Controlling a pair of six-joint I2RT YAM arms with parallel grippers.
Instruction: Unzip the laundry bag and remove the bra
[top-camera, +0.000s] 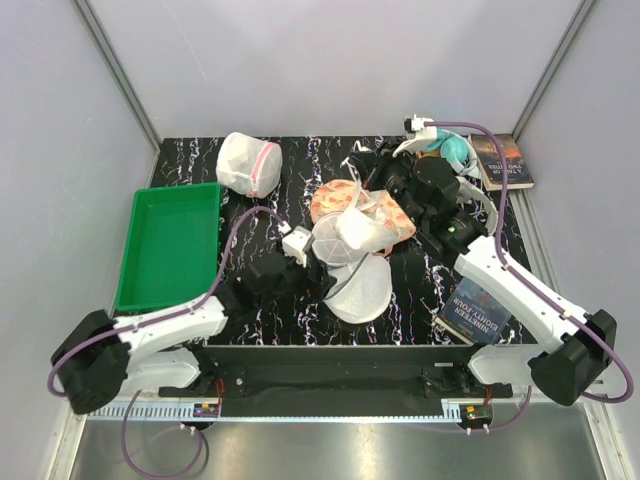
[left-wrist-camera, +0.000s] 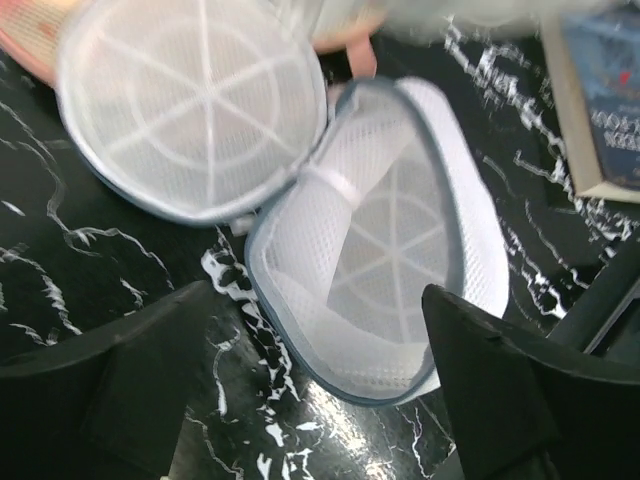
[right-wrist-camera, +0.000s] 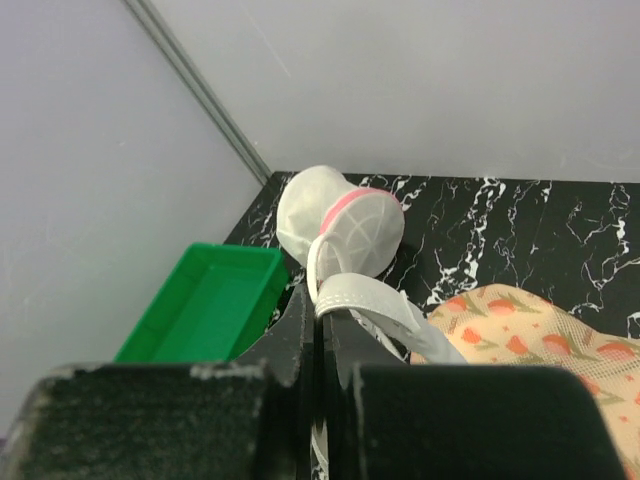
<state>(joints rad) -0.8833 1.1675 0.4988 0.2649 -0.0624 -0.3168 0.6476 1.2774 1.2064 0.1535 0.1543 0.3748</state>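
The laundry bag (top-camera: 360, 288) lies unzipped at the table's middle, its two round mesh halves spread apart; in the left wrist view the near half (left-wrist-camera: 390, 230) looks hollow and the lid half (left-wrist-camera: 190, 100) flat. My left gripper (top-camera: 318, 275) (left-wrist-camera: 315, 320) stands open just above the table, its fingers on either side of the near half's grey rim without touching it. My right gripper (top-camera: 368, 170) (right-wrist-camera: 318, 310) is raised and shut on a strap of the white bra (right-wrist-camera: 370, 295), whose fabric (top-camera: 365, 230) hangs over the bag's far half.
A floral mesh item (top-camera: 335, 200) (right-wrist-camera: 520, 330) lies under the bra. A pink-trimmed mesh pouch (top-camera: 248, 163) (right-wrist-camera: 345, 215) sits at the back left, a green tray (top-camera: 170, 245) (right-wrist-camera: 210, 300) at the left. Books lie at the front right (top-camera: 478, 312) and back right (top-camera: 505, 160).
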